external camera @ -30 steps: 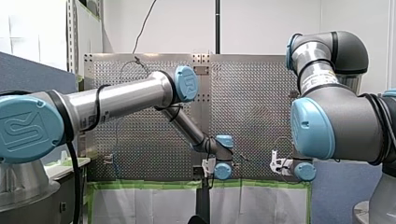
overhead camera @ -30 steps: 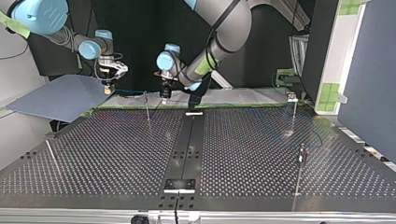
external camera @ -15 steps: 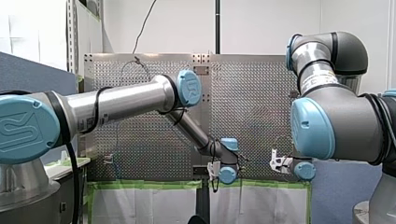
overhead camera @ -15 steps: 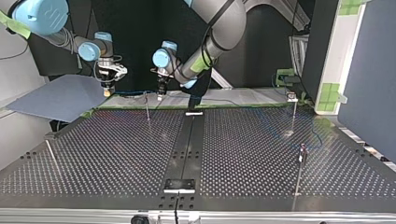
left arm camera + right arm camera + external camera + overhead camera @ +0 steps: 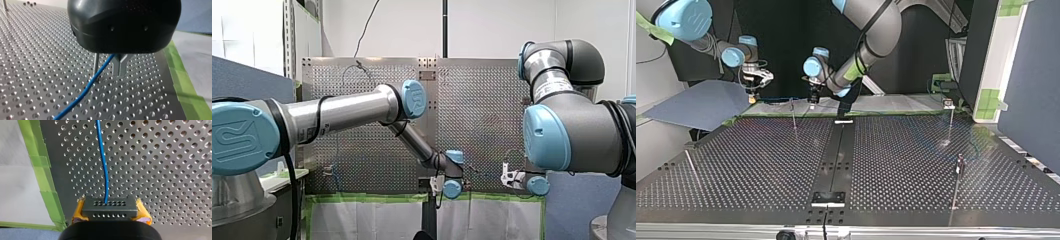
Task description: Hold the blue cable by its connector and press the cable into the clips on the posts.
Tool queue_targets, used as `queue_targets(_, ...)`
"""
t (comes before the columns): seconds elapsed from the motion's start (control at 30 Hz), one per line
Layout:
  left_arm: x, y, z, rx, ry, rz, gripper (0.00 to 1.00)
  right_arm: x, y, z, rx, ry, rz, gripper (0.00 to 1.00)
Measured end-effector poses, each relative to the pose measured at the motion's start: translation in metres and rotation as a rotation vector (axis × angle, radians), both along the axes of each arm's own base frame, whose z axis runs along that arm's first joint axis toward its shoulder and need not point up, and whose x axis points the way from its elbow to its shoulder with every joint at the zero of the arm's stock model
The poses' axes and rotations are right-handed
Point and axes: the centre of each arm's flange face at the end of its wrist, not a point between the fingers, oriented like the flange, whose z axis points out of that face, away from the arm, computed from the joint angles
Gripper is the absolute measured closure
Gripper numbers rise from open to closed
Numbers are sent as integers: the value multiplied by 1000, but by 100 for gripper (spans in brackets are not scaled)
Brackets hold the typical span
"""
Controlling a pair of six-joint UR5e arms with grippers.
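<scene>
The blue cable (image 5: 103, 165) runs out of a black connector (image 5: 109, 207), which my right gripper (image 5: 109, 211) holds shut between its yellow pads (image 5: 79, 213). In the top view the cable (image 5: 778, 100) stretches from my right gripper (image 5: 752, 95) across to my left gripper (image 5: 813, 98), passing just above a thin post (image 5: 793, 114). In the left wrist view my left gripper's metal fingers (image 5: 119, 67) are closed together on the cable (image 5: 85, 90). The same post (image 5: 95, 65) stands right beside the cable, touching or nearly so. Any clip on the post is hidden by the gripper body.
Other thin posts stand at the top view's right (image 5: 951, 117) (image 5: 958, 172) and left (image 5: 691, 167) on the perforated table (image 5: 886, 165). Green tape (image 5: 185, 87) marks the table edge beside my left gripper. A blue-grey board (image 5: 701, 105) lies beyond the edge under my right gripper.
In the top view my left gripper swung a little leftward toward the post, then came back rightward. My right gripper shifted slightly rightward, still holding the connector.
</scene>
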Motion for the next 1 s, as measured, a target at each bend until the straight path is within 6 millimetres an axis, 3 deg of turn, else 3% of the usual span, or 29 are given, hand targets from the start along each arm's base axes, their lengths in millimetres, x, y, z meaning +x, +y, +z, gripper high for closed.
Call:
queue_targets(0.4,12,0,7,-47,-5,-10,100,4,-25,12,-19,10,3,100)
queue_targets(1.0,51,13,29,-76,-20,31,100,3,-51,28,-52,-8,0,100)
